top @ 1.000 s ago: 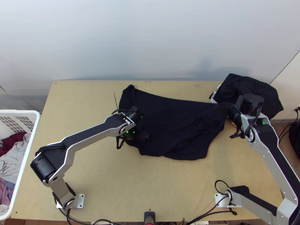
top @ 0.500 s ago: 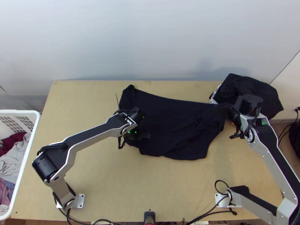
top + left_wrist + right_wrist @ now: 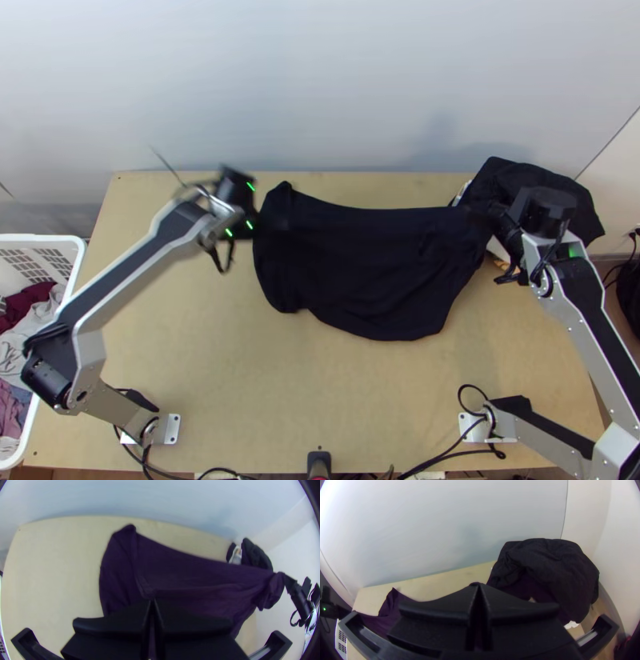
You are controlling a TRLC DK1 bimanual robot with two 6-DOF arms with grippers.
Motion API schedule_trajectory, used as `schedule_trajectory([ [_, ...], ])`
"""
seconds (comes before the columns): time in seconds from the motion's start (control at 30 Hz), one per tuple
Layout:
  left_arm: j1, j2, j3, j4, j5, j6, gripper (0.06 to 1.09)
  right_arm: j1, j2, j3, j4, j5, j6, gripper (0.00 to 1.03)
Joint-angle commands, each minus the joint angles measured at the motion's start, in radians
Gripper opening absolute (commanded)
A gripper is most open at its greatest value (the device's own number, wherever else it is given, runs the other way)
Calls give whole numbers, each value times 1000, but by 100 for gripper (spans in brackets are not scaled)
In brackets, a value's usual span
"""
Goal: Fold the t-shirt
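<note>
Top view: closed, flat black left fingers [image 3: 274,225] lift the black fabric t-shirt's [image 3: 368,268] spread end; right fingers [image 3: 480,211] pinch its bunched corner. Light wooden counter [image 3: 184,336] extends outward from the left fingers.

My left gripper [image 3: 270,223] looks matt, the t-shirt [image 3: 376,272] matt cloth, the table [image 3: 240,360] smooth wood, and the basket [image 3: 74,300] at its nine o'clock smooth plastic.

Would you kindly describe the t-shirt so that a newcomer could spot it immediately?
On the wooden table, look around the middle of the far half. The t-shirt is the wide dark cloth there, one end in the right gripper. Unlike the dark heap at the far right corner, it lies mostly spread.
</note>
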Motion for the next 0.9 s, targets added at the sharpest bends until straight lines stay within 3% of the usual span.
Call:
schedule_trajectory([
  [0.0, 158, -7, 296, -52, -97, 32, 10, 22, 24, 119, -9, 40, -29, 2],
  [0.27, 244, 84, 681, -60, -303, 108, 10, 100, 110, 345, 20, 142, -142, 2],
  [0.53, 212, 2, 710, 114, -488, 266, 10, 215, 127, 460, 117, 267, -289, 2],
  [0.87, 219, -106, 707, 158, -530, 308, 10, 255, 108, 527, 155, 340, -337, 2],
])
